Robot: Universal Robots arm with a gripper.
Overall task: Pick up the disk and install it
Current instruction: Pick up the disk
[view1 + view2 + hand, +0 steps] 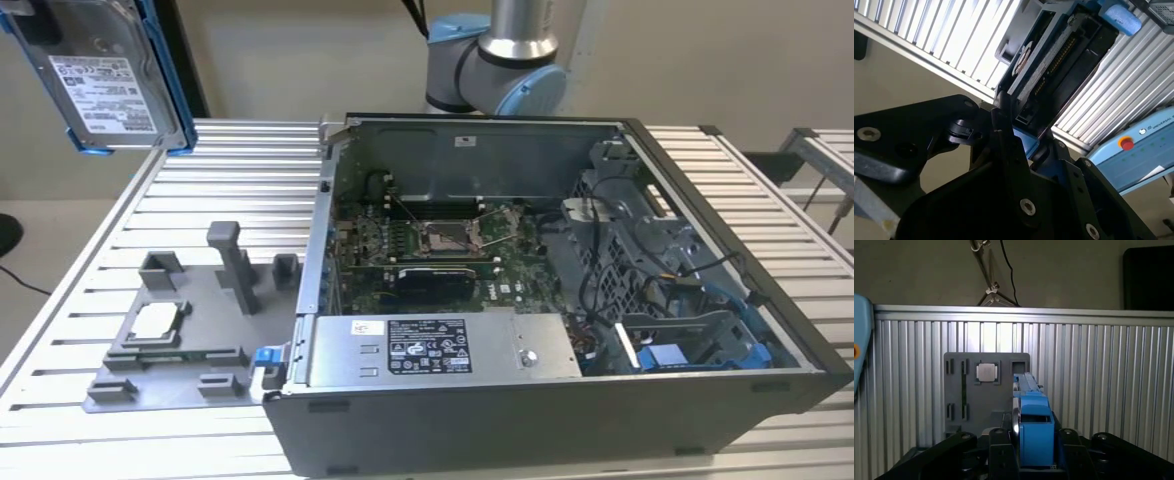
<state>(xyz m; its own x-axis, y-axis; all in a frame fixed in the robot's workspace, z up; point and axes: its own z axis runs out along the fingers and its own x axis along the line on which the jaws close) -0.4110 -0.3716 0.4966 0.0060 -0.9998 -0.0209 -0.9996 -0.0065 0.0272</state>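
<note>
The disk [114, 85], a silver-grey drive with a white label and a blue bracket, hangs in the air at the exterior view's upper left, high above the slatted table. In the first wrist view my gripper [1034, 460] is shut on the disk [1033, 425], its black fingers [1000, 450] pressing the blue bracket from both sides. The second wrist view shows the disk [1054, 65] edge-on, with its connector side up, held between the fingers [1004, 130]. The open computer case [747, 400] lies off to the exterior view's right of the disk.
A grey fixture plate [200, 355] with upright posts and a small silver chip [158, 318] lies under the disk. Inside the case are a motherboard [441, 240], a labelled power supply [427, 345] and a bay with blue parts [694, 345]. The arm's base [501, 60] stands behind the case.
</note>
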